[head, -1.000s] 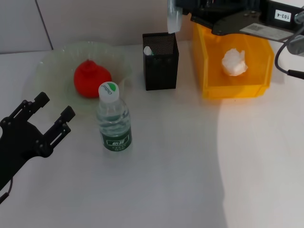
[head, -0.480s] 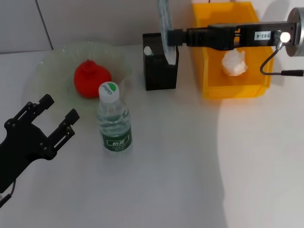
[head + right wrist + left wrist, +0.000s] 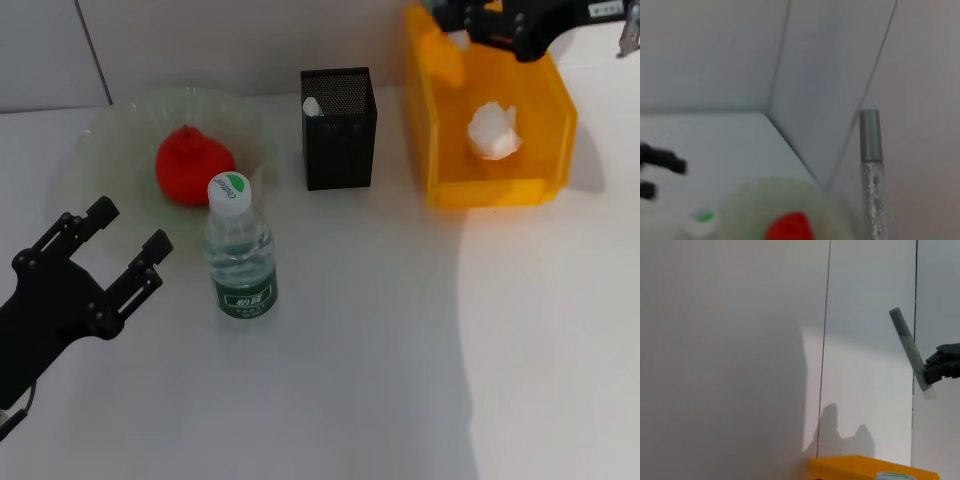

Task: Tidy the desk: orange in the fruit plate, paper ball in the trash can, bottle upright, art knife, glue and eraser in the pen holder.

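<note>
The orange [image 3: 190, 165] lies in the pale green fruit plate [image 3: 110, 135]. In front of the plate the bottle [image 3: 240, 262] stands upright. The paper ball [image 3: 493, 132] is inside the yellow trash can [image 3: 440, 120]. A white tip [image 3: 312, 105] pokes out of the black mesh pen holder [image 3: 340, 135]. My right gripper [image 3: 934, 371], high over the trash can, is shut on a slim clear stick with a grey cap [image 3: 871, 175], apparently the glue. Both arms show in the head view. My left gripper [image 3: 112, 250] is open, left of the bottle. Art knife and eraser are hidden.
A white wall [image 3: 740, 340] with thin seams runs behind the table. The trash can stands right of the pen holder, both near the wall. The white tabletop [image 3: 400, 350] stretches in front of them.
My right arm has swung the stick from over the pen holder down and right, above the trash can and mostly out of the head view. The left gripper crept slightly toward the bottle.
</note>
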Controlling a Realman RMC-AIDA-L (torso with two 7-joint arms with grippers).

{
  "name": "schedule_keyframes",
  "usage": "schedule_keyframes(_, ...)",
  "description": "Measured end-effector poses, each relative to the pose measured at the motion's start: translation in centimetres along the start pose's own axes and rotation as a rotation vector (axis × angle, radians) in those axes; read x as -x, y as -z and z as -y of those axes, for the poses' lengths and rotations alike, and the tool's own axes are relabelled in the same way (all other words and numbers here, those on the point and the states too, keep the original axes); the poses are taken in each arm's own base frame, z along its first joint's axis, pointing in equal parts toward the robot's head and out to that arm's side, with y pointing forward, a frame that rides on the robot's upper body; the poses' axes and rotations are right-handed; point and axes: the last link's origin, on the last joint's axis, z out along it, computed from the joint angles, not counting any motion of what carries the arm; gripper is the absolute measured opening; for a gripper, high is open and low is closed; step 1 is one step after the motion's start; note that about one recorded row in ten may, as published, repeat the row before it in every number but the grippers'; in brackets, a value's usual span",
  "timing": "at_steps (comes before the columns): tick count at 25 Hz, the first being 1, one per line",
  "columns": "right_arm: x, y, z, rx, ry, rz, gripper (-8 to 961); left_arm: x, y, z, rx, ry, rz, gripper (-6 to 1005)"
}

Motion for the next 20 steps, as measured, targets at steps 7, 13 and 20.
schedule_keyframes(7,2.4,-1.1,0.4,-0.226,0.424,-0.186,123,0.0,0.3,-0.6,0.022,-0.066,-0.014,694)
schedule_keyframes(13,3.2,-2.7,0.8,-0.291,0.620,-0.293,123,0.2,0.2,-0.7,0.017,-0.055,-0.007,694)
schedule_keyframes(20,3.7,-3.8,0.9,-0.335,0.796,-0.421,123,0.3,0.2,-0.6,0.016,-0.044,-0.006,693)
